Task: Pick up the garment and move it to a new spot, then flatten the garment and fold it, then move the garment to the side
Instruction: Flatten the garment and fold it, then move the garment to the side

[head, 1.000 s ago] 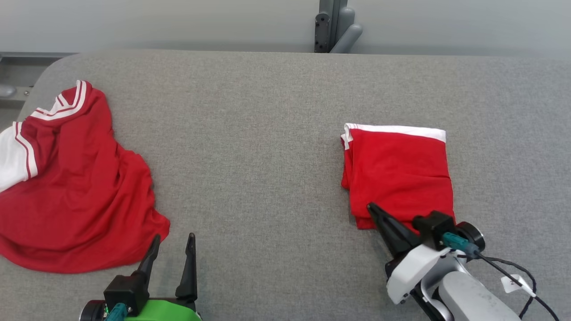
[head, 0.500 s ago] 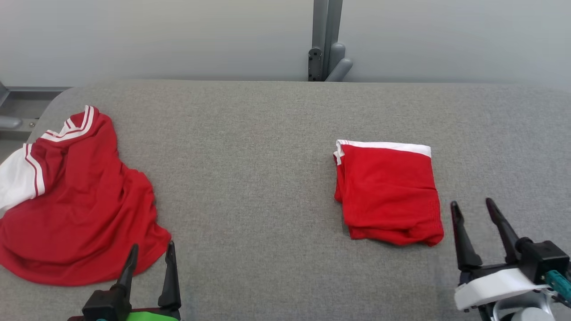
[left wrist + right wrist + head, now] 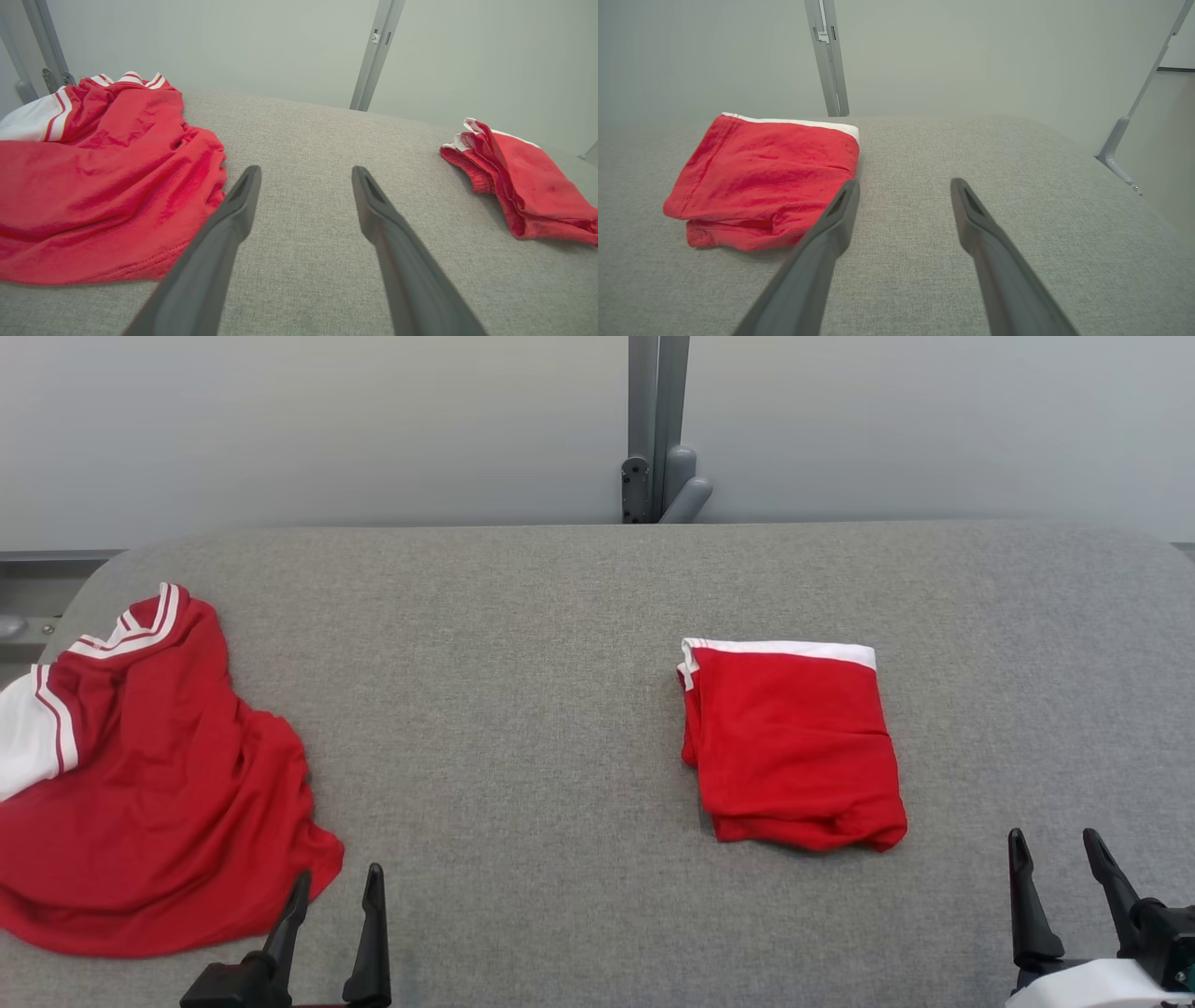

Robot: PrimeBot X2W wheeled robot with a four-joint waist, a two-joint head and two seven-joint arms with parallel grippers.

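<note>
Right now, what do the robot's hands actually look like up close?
Each is a simple two-pronged claw. The left gripper and right gripper both have two long, slim, dark fingers that taper to narrow tips, with a shallow slot moulded into the inner face near each tip. The fingers rise from chunky black blocks; beneath the right one sits a smooth white casing.

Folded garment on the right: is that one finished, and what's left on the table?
Done: the folded red garment lies as a compact rectangle on the right side of the grey table, nothing touching it. In hand: nothing. The right hand is open and apart from it; the left hand is open close by the crumpled red jersey. Left: that jersey lies bunched at the left, neither flattened nor folded.
</note>
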